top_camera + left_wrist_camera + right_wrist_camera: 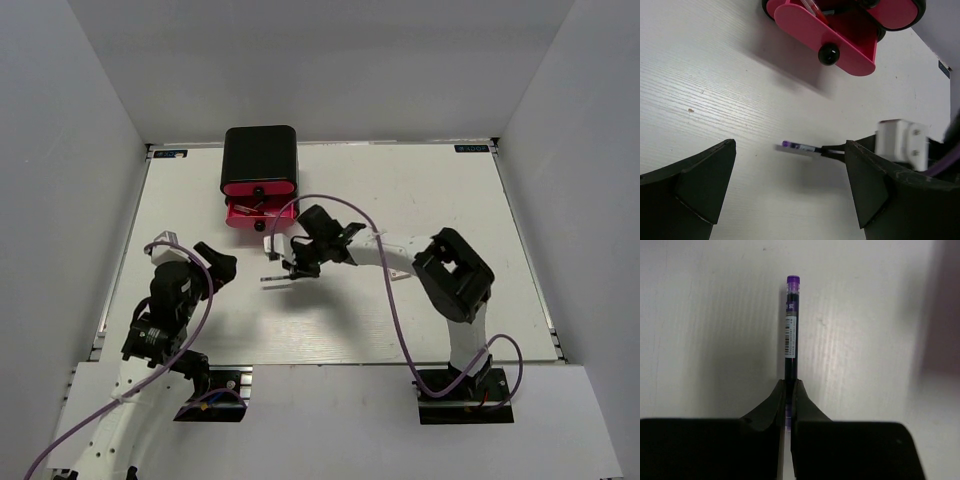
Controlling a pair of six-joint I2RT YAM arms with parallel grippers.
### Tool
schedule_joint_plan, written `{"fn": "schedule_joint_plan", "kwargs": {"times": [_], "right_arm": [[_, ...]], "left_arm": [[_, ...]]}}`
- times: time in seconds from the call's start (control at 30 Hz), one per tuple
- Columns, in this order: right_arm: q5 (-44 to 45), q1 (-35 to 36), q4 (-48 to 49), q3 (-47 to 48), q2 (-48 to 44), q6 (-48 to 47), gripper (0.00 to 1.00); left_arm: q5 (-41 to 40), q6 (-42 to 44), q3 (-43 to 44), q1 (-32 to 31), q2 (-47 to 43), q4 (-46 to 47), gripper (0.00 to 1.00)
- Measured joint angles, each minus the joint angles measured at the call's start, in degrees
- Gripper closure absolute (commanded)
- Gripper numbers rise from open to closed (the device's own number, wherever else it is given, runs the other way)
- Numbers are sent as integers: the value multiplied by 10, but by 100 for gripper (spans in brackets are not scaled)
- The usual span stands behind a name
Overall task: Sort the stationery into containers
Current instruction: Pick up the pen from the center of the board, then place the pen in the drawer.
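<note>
Holding: the right end effector is clamped on one end of a dark pen with a purple tip.
Pen position: centre of the top view, low over the white bench; I cannot tell whether it touches.
Pen axis: it sticks straight out of the fingertips and points toward the left of the frame, roughly level.
Containers: a black box sits at upper centre, with its open pink drawer pulled toward the arms.
Key relation: the drawer lies just above and slightly left of the pen, and the pen runs roughly along the drawer's front.
Left end effector: fingers wide apart, holding nothing, at left of centre.
Nearer arm: the right arm, I judge, since it already has the pen beside the drawer.
</note>
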Motion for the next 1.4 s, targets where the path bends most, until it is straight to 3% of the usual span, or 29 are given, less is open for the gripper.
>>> {"fn": "schedule_joint_plan", "kwargs": {"times": [0.23, 0.43, 0.97, 1.2, 1.33, 1.4], "right_arm": [[-16, -40, 20, 54, -84, -1, 100], [-28, -51, 82, 98, -98, -10, 100], [-13, -51, 172, 219, 55, -8, 100], [-1, -52, 181, 219, 66, -10, 89], [3, -55, 188, 219, 68, -14, 71], [3, -57, 189, 219, 70, -16, 70]], "left_arm": [[5, -11, -18, 0, 1, 19, 1], [11, -14, -18, 0, 11, 36, 1], [16, -14, -18, 0, 14, 45, 1], [17, -11, -18, 0, 22, 50, 1], [19, -7, -18, 0, 37, 50, 1], [20, -5, -18, 0, 42, 50, 1]]}}
